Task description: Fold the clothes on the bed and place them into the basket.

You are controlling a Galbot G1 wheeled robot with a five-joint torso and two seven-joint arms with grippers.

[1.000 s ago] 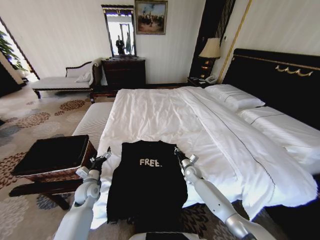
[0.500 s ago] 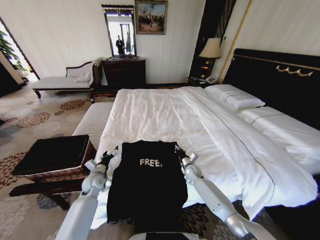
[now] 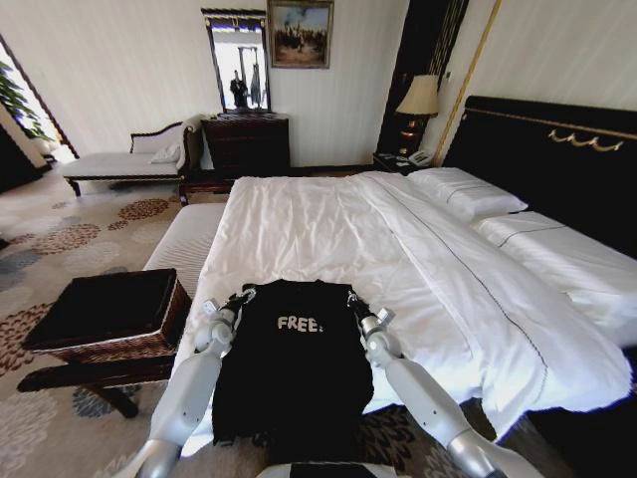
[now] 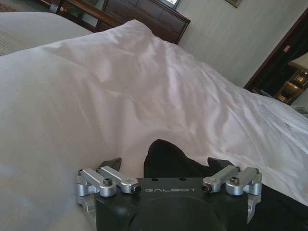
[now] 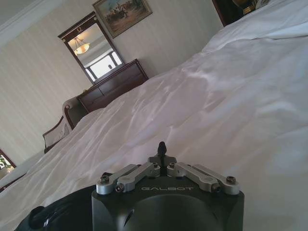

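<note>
At the near edge of the bed (image 3: 328, 229), the T-shirt (image 3: 294, 373) lies flat at 6 o'clock in the head view, collar toward the dresser and hem trailing over the edge; the basket (image 3: 105, 317) sits on a dark wooden bench at 9 o'clock, well apart.

The left gripper (image 3: 242, 296) hovers at the shirt's 11 o'clock shoulder. In the left wrist view its jaws stand wide apart, holding nothing, with a corner of black cloth between the tips. The right gripper (image 3: 351, 299) rests at the 1 o'clock shoulder; in the right wrist view its fingers look pressed together, and I cannot tell whether cloth is pinched between them.

The main risk, as I judge it, is uneven holds: if one side lifts without the other, the shirt will skew and the fold will run crooked. A low pinch could also catch the white duvet (image 4: 96, 96) along with the shirt. The hanging hem may drag the shirt off the bed.

Both arms reach forward from 6 o'clock, low over the bedding.
</note>
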